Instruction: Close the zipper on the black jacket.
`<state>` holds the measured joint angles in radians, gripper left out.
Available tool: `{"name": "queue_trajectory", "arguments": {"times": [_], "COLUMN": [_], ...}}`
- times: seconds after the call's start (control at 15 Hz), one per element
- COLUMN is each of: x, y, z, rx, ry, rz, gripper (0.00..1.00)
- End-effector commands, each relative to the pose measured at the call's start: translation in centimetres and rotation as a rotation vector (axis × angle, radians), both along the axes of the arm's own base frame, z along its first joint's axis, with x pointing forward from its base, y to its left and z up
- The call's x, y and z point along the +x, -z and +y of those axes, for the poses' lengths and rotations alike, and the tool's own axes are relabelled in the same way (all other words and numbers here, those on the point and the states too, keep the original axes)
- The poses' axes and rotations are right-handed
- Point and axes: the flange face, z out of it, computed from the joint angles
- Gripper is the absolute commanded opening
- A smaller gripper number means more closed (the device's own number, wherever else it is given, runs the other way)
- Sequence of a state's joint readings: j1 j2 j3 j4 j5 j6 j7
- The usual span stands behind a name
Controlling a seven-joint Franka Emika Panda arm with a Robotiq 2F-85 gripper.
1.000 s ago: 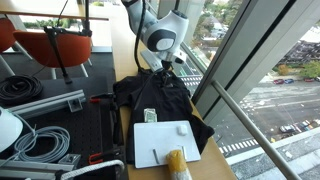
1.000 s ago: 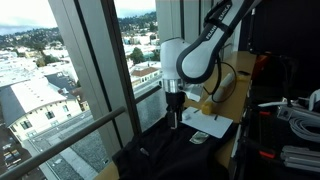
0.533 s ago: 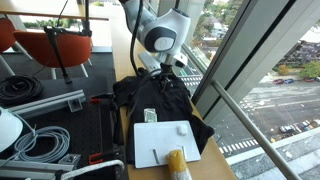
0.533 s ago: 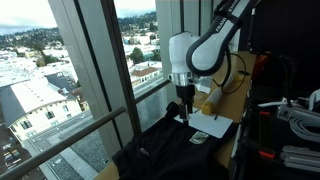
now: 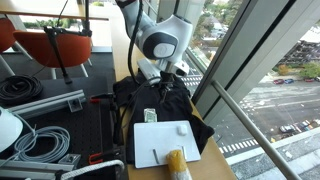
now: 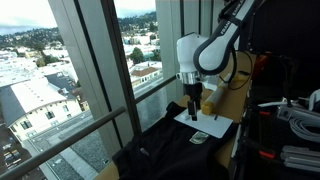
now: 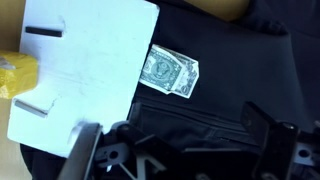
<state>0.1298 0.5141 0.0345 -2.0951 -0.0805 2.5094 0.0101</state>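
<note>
Gripper (image 7: 185,150) hangs low over the black jacket (image 5: 160,105), fingers spread wide, nothing between them in the wrist view. Jacket lies rumpled on the table beside the window, partly under the white board (image 7: 85,70), with a folded banknote (image 7: 170,72) lying on it at the board's edge. Risk I see: black zipper on black cloth, I can't pick out the pull, so I may pinch loose fabric and drag the whole jacket, shifting the board and note. In an exterior view the jacket's (image 6: 175,150) long axis seems to run along the window; which end is the collar I cannot tell.
</note>
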Motion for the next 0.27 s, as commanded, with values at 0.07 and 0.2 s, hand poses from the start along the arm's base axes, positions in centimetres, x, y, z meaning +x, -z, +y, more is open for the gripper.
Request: {"name": "queue_trajectory", "arguments": {"times": [0.07, 0.2], "x": [0.06, 0.05], "y": [-0.04, -0.04], "z": [-0.04, -0.02], "rx": [-0.004, -0.004], "ry": [-0.004, -0.005], "rz": [0.000, 0.000], "gripper": [1.00, 1.00]}}
